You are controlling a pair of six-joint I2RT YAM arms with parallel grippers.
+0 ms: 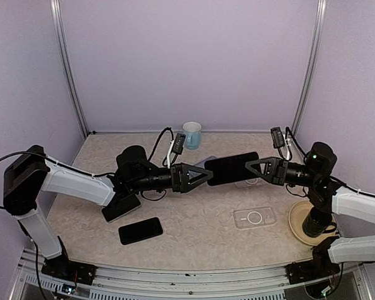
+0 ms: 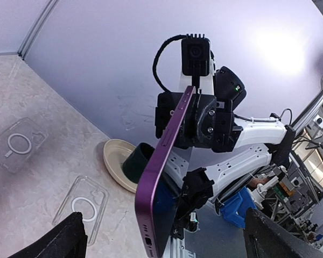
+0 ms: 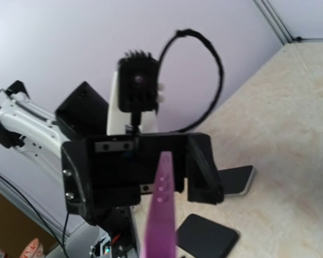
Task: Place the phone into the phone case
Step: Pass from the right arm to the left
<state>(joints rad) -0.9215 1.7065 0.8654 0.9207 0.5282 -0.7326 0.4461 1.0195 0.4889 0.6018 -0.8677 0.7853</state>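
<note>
Lilac walls close in a beige table. Just in front of the blue cup, the purple phone hangs in the air, the right gripper clamped on its right end. The left gripper stands wide apart, 1 finger on each side of the phone's other end. A clear phone case lies flat well in front of the cup.
</note>
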